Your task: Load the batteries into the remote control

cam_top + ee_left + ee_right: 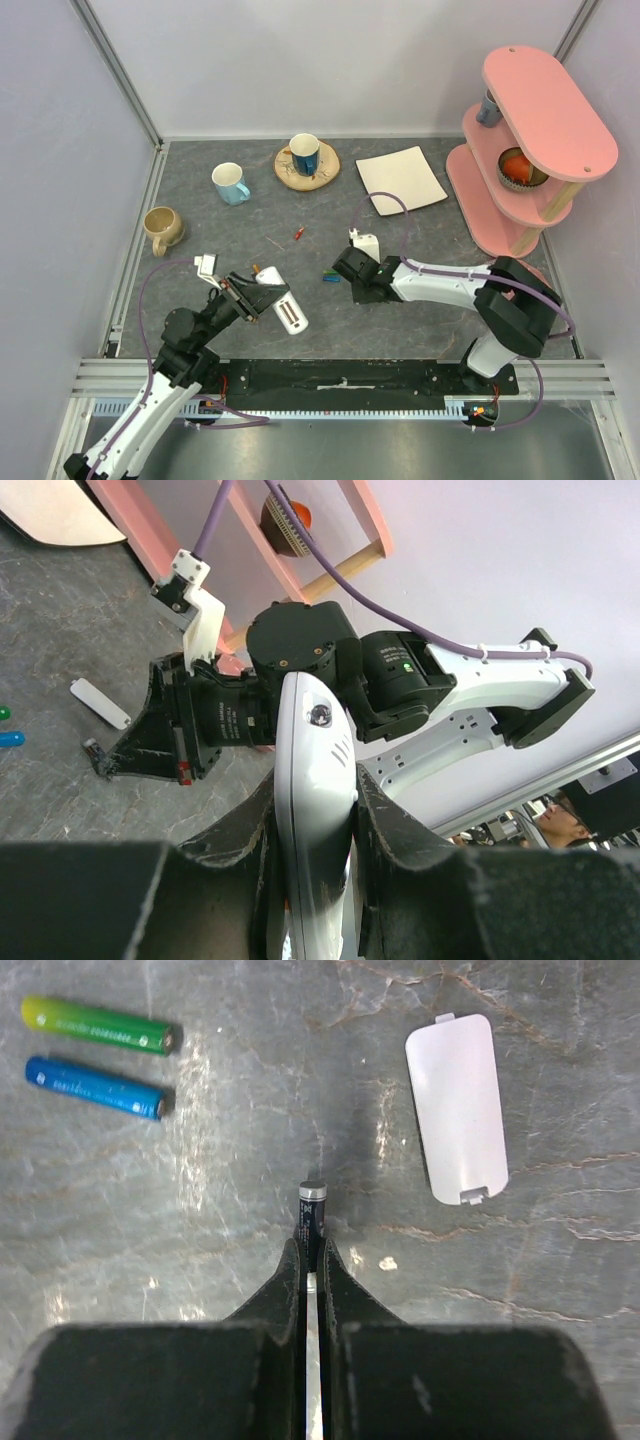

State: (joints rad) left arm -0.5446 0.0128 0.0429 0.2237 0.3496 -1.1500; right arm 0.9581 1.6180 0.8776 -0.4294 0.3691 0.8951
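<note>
My left gripper is shut on the remote control, a slim white bar held edge-on above the table; the top view shows the remote control at the front left. My right gripper is shut on a black battery pinched by one end, low over the table. A green battery and a blue battery lie side by side to its far left. A red-orange battery lies further back. The right gripper is near the table's middle.
The remote's white battery cover lies flat to the right of the right gripper. Behind stand a tan mug, a light blue mug, a dark blue mug on a wooden coaster, a white square plate and a pink shelf.
</note>
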